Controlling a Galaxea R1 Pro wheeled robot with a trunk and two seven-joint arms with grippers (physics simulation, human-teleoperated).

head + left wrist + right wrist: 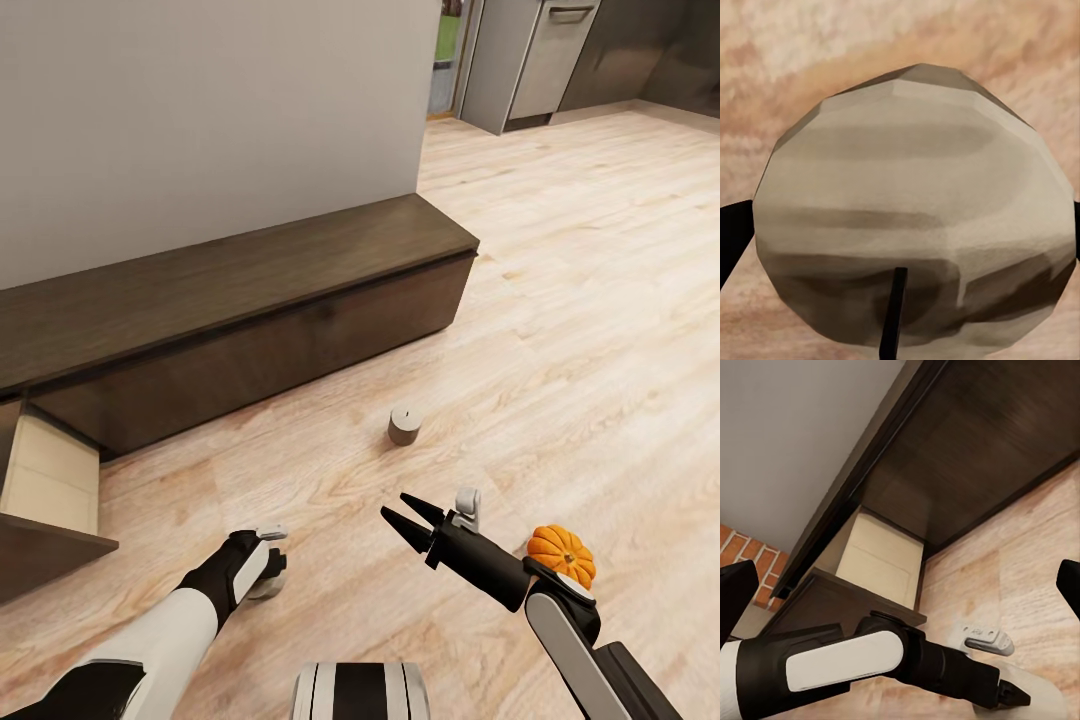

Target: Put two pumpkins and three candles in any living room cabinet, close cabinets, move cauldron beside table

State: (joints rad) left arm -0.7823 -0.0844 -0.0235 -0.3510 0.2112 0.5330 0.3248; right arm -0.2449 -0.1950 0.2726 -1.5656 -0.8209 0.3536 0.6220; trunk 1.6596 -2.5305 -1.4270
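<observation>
Left gripper (268,560) down at floor level over a candle (915,210); in the left wrist view the candle top with wick sits dead centre, dark fingers just visible at both edges. Straddling the candle, not visibly closed; cannot tell whether contact is made.

Right gripper (408,520) empty, fingers spread wide, hovering above the floor.

Second candle (405,425) upright on the floor, in front of the cabinet (240,300). Pumpkin (561,555) on the floor, partly behind the right forearm. One drawer (50,480) pulled open at the cabinet's left end, pale interior showing.

Step in hand, by judgement: grasp the centred candle. To do well: close squarely across the round side, low enough to avoid tipping; lift straight before swinging left; clear the drawer front, then release inside. Risk: smooth cylinder slipping or rolling if pinched off-centre.
</observation>
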